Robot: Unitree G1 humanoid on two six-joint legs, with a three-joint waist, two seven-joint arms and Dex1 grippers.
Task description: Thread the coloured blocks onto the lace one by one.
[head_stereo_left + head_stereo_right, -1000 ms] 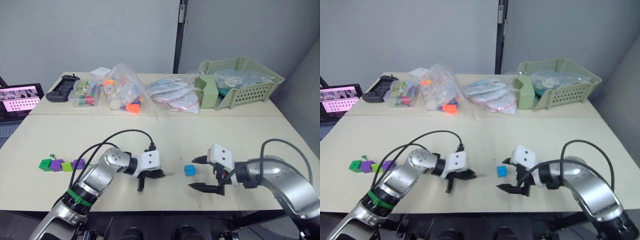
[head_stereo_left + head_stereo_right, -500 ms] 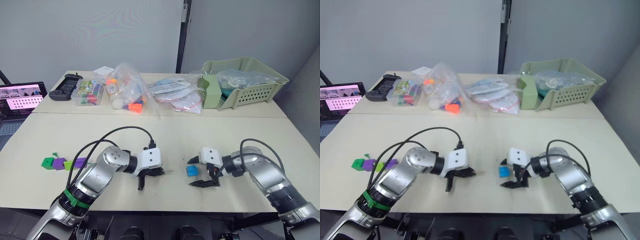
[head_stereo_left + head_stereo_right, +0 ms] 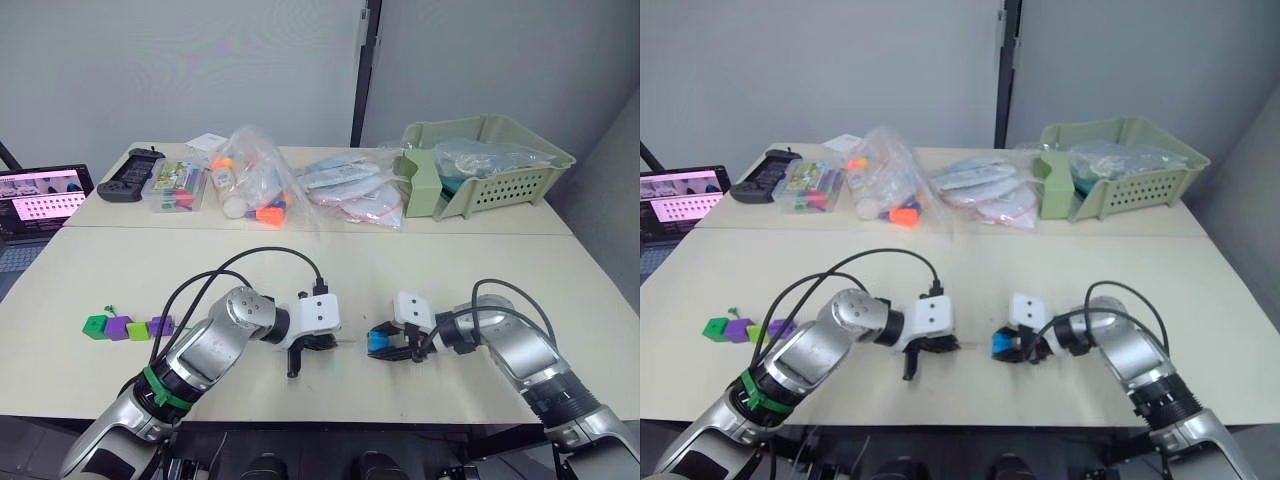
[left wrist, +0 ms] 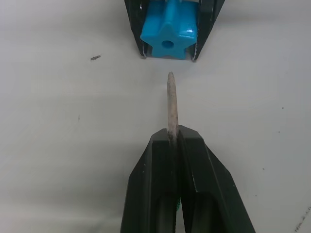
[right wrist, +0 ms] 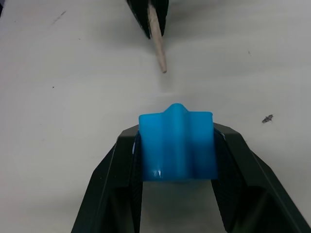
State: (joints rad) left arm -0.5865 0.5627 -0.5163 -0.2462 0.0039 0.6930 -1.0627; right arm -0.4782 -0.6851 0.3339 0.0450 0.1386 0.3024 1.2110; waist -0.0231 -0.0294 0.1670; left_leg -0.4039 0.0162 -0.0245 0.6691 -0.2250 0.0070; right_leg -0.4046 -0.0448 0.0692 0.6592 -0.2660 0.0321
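**Layout on the surface**

Near the front edge, the left claw [image 3: 322,343] and right claw [image 3: 384,343] face each other; a block [image 3: 379,342] sits between the right fingers, the lace tip [image 4: 171,103] just before it. Four blocks [image 3: 127,327] lie far left. Basket [image 3: 484,161] behind, right

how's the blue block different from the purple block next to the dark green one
The blue block is star-shaped and clamped in the right gripper, off to the robot's right; the purple block looks boxy and lies threaded on the lace in the row on the table, touching the dark green block. Both are small plastic pieces.
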